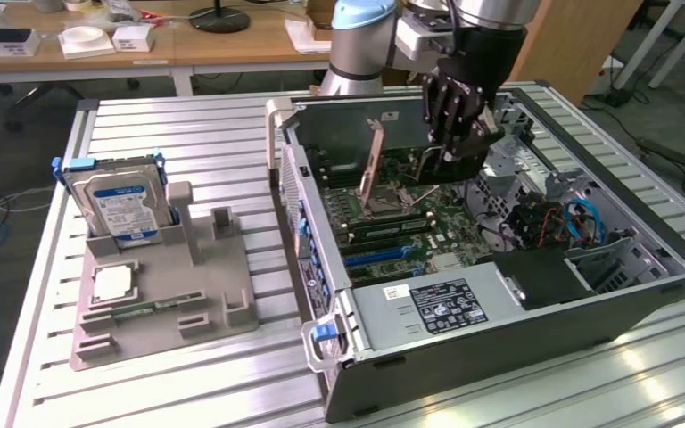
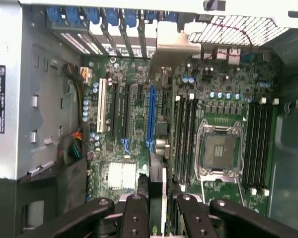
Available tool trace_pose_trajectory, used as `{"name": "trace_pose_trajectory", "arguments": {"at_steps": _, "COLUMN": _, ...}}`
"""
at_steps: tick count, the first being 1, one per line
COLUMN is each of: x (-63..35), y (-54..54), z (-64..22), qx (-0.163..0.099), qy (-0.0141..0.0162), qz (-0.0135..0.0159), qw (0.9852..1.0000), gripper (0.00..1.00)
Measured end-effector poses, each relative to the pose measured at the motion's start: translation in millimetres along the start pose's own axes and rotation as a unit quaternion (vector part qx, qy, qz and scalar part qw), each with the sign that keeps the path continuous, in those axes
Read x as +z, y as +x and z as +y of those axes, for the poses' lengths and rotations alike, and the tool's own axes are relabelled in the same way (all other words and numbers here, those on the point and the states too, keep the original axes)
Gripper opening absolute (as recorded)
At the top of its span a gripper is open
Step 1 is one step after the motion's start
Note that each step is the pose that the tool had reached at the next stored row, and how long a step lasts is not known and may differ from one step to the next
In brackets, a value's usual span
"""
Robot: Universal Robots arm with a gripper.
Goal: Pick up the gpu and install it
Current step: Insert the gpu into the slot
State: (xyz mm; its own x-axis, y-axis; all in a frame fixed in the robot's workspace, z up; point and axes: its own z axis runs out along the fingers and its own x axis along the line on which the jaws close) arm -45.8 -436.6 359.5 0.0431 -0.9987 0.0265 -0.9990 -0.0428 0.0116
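Observation:
My gripper point(image 1: 456, 156) is down inside the open computer case point(image 1: 628, 294), shut on the gpu point(image 1: 438, 169), which hangs above the motherboard point(image 1: 438, 236). The card's silver end bracket point(image 1: 371, 169) stands upright toward the case's rear wall on the exterior view's left. In the wrist view the gpu point(image 2: 158, 173) appears edge-on between the black fingers point(image 2: 134, 213), with its bracket point(image 2: 173, 44) near the rear slot openings. The card lies beside the long blue expansion slot point(image 2: 150, 116), between it and the memory slots point(image 2: 186, 134).
A silver hard drive with a blue label point(image 1: 117, 201) stands in a grey fixture point(image 1: 164, 294) on the exterior view's left, along with a narrow memory stick point(image 1: 140, 308). In the case are the power supply point(image 1: 438, 308), the CPU socket point(image 2: 221, 148) and cables point(image 1: 581, 218).

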Motion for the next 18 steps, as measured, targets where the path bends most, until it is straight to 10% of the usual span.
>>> {"name": "trace_pose_trajectory", "arguments": {"at_steps": 4, "x": 0.2, "y": 1.1, "z": 0.5, "qx": 0.000, "qy": 0.0001, "qz": -0.0018, "qw": 1.0000, "gripper": 0.27}}
{"name": "trace_pose_trajectory", "arguments": {"at_steps": 7, "x": 1.1, "y": 1.1, "z": 0.6, "qx": 0.000, "qy": 0.0010, "qz": -0.0171, "qw": 0.9999, "gripper": 0.27}}
{"name": "trace_pose_trajectory", "arguments": {"at_steps": 18, "x": 4.6, "y": 0.8, "z": 7.3, "qx": 0.018, "qy": 0.0008, "qz": -0.0173, "qw": 0.9997, "gripper": 0.27}}
